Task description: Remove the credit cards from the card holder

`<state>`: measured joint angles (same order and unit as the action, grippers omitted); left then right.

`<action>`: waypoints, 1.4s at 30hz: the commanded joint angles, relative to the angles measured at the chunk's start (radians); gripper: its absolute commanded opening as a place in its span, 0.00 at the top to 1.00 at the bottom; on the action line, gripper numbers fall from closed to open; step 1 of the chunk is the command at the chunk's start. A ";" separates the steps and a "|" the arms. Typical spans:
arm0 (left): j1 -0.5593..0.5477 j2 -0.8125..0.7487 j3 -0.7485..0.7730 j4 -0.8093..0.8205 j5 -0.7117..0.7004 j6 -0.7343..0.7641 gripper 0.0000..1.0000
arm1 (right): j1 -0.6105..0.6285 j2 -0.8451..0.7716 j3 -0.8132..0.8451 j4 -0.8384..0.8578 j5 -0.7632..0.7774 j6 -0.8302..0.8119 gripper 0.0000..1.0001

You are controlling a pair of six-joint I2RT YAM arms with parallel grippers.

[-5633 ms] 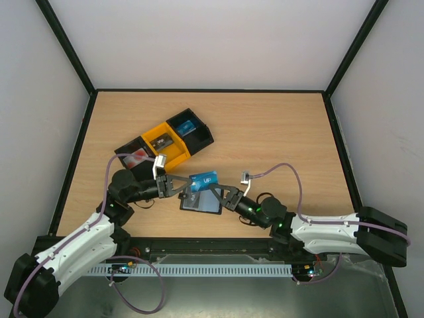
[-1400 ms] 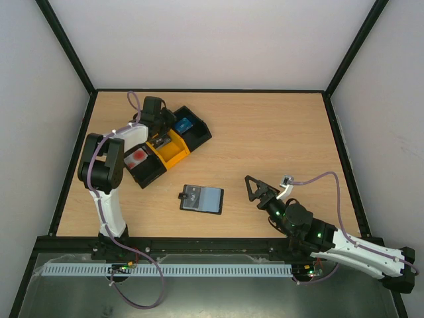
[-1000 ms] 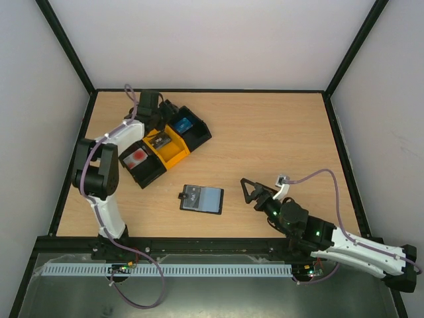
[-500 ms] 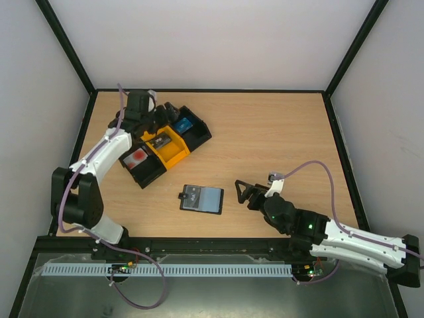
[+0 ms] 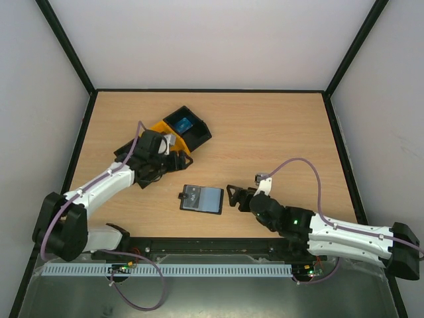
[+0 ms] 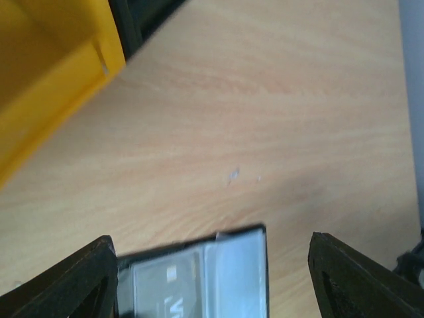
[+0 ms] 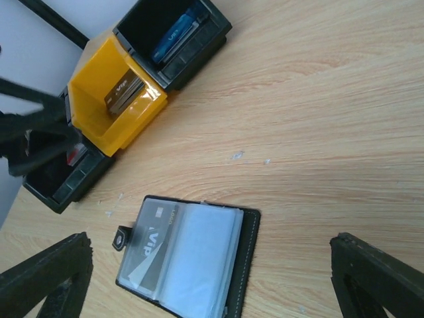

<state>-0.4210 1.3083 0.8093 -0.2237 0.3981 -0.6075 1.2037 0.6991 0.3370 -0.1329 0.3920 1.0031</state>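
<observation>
The card holder [image 5: 202, 199] lay open and flat on the wooden table [image 5: 285, 132], near the front edge and between the two arms. Its small tab [image 7: 121, 238] stuck out on the side toward the left arm. Behind the clear sleeve on that same side sat a grey card marked VIP [image 7: 151, 246] (whether others were stacked beneath it could not be made out).

The right gripper [image 5: 232, 197] stood just beside the holder's right edge, apart from it. Its jaws were spread wide with nothing between them, and in its wrist view the holder lay on the table beyond and between the two fingers.

The left gripper [image 5: 173, 159] hung over the near part of the row of bins, well back from the holder. Its jaws were likewise wide and empty. Its own camera, blurred, caught one end of the holder between the fingers and a corner of the yellow bin [image 7: 112, 109].

The three bins lay in a diagonal row at the left rear of the table. The far black bin [image 5: 193, 130] held a blue card [image 7: 173, 38] leaning on its edge. The yellow one held a dark card with VIP lettering [image 7: 126, 91]. The near black bin [image 7: 63, 180] showed only a sliver of red, the left arm covering most of it.
</observation>
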 commanded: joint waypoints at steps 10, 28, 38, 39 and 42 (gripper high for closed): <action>-0.061 -0.088 -0.242 0.095 0.077 0.005 0.24 | -0.001 0.253 0.022 0.240 -0.075 0.013 0.36; -0.062 -0.003 -0.423 0.344 0.158 -0.102 0.29 | -0.036 0.653 0.128 0.489 -0.218 0.003 0.65; -0.062 0.000 -0.455 0.381 0.179 -0.123 0.36 | -0.038 0.854 0.168 0.639 -0.332 0.044 0.73; -0.062 -0.005 -0.458 0.386 0.185 -0.126 0.37 | -0.038 0.867 0.175 0.637 -0.336 0.042 0.73; -0.062 -0.017 -0.466 0.388 0.198 -0.134 0.39 | -0.040 0.893 0.186 0.625 -0.338 0.038 0.73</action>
<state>-0.4793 1.3136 0.3645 0.1467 0.5629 -0.7280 1.1706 1.5635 0.4885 0.4591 0.0666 1.0348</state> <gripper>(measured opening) 0.621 0.274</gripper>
